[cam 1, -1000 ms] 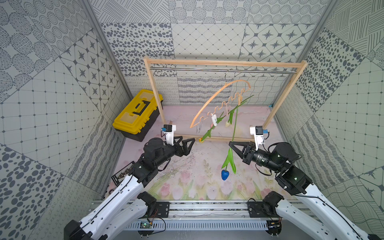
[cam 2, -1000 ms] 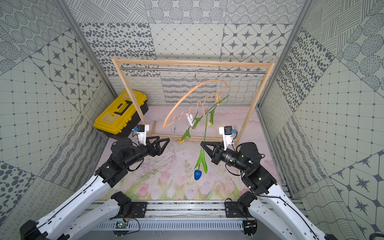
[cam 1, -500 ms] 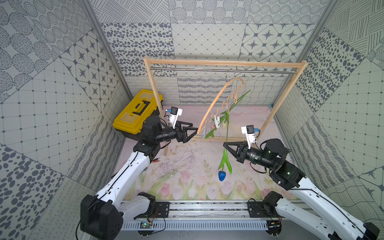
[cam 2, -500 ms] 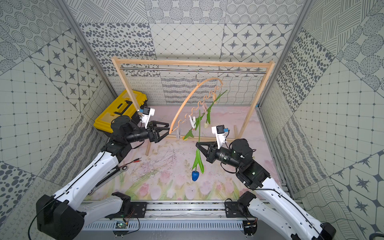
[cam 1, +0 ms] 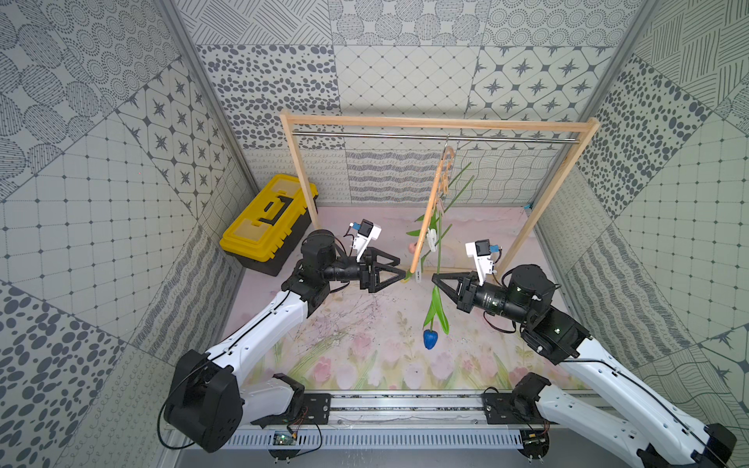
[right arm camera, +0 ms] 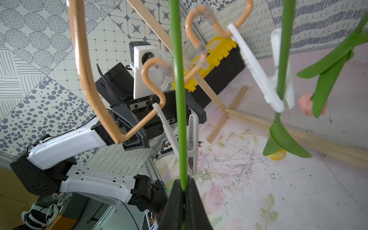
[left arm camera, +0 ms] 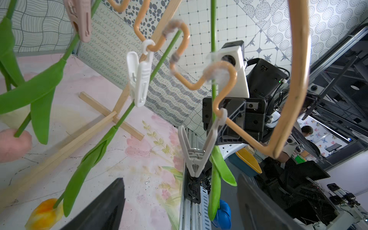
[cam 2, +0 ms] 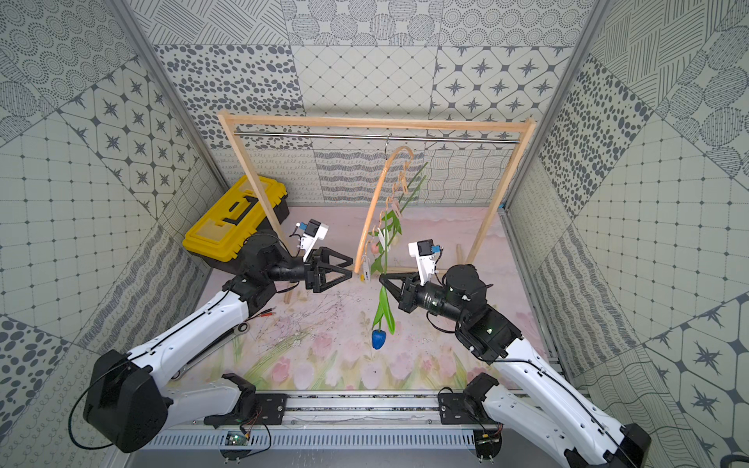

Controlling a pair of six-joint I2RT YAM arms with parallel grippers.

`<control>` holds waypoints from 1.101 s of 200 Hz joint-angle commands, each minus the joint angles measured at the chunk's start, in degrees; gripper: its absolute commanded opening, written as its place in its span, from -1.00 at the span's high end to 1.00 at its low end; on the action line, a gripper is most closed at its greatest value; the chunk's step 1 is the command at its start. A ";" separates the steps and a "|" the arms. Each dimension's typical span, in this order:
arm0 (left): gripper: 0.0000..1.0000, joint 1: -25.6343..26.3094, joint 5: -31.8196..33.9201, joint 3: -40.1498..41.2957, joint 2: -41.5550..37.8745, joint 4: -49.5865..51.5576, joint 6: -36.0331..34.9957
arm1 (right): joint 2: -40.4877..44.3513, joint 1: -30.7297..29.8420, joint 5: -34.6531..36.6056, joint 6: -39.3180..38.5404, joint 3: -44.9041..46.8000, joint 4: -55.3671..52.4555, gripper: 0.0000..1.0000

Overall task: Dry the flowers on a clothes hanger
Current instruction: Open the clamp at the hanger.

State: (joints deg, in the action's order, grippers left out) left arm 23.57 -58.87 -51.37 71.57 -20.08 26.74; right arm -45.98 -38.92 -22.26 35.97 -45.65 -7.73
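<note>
Currently the hanger (cam 1: 425, 227) hangs by its silver hook from the metal rod (cam 1: 364, 135) of the wood frame (cam 1: 437, 122). It's nearly edge-on in both top views, low end pointing toward the L arm. Tan arc w/ a wavy lower bar; small pins dangle off the waves.

Flowers are 4 fake tulips w/ thin green stems & long leaves, all heads down over the flower-print mat (cam 1: 364, 352).
- Blue tulip (cam 1: 430, 339) hangs lowest, stem straight up & down.
- R gripper (cam 1: 434, 279) is clamped on that stem above the leaves. Wrist view shows it pinched between the black fingertips (right arm camera: 171, 209).
- Same stem runs just beside a grey-white pin (right arm camera: 191, 139) at the hanger's low end; can't tell if the pin bites it.
- Yellow-orange tulip (left arm camera: 43, 215) is clipped by a white pin (left arm camera: 139, 79), stem slanting.
- Pink tulip (left arm camera: 14, 143) hangs further along, a pink pin (left arm camera: 81, 20) on a stem above it.
- Cream head (left arm camera: 12, 117) is mostly hidden behind a leaf.

L gripper (cam 1: 403, 276) has jaws spread wide, nothing in them, tips just by the hanger's low end & the grey-white pin. Yellow toolbox (cam 1: 267, 227) sits behind the L arm, by a frame post.
</note>
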 commanded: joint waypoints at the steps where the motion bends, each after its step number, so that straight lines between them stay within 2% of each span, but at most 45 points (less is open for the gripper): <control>1: -0.71 3.98 4.79 0.00 0.03 -6.64 -3.23 | -0.03 -0.27 1.15 -0.94 -2.23 0.20 1.00; 38: -0.70 11.22 17.03 -0.42 -1.27 -2.45 -11.77 | -0.28 -0.33 1.78 -2.04 -2.78 -2.17 1.00; 67: -0.68 12.87 19.94 -1.52 -0.14 -3.07 -12.77 | -0.08 -0.31 2.22 -2.80 -2.79 -3.74 1.00; 121: -0.52 15.53 23.60 -5.52 3.53 -2.60 -17.21 | 1.14 -0.31 3.56 -4.79 -3.63 -7.13 1.00; 143: -0.52 15.60 21.89 -7.87 5.74 -2.15 -17.43 | 1.77 -0.35 4.40 -6.47 -4.52 -10.07 1.00; 186: -0.52 15.61 13.42 -13.38 11.17 -2.35 -14.34 | 1.58 -0.33 5.10 -9.12 -6.89 -14.58 1.00; 220: -0.50 15.71 10.12 -15.62 13.67 -2.35 -12.98 | 1.86 -0.27 7.08 -11.41 -9.31 -18.49 1.00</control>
State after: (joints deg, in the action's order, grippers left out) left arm 39.03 -42.30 -64.42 83.02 -20.27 13.26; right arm -44.91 -38.92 -17.23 27.68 -52.25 -23.81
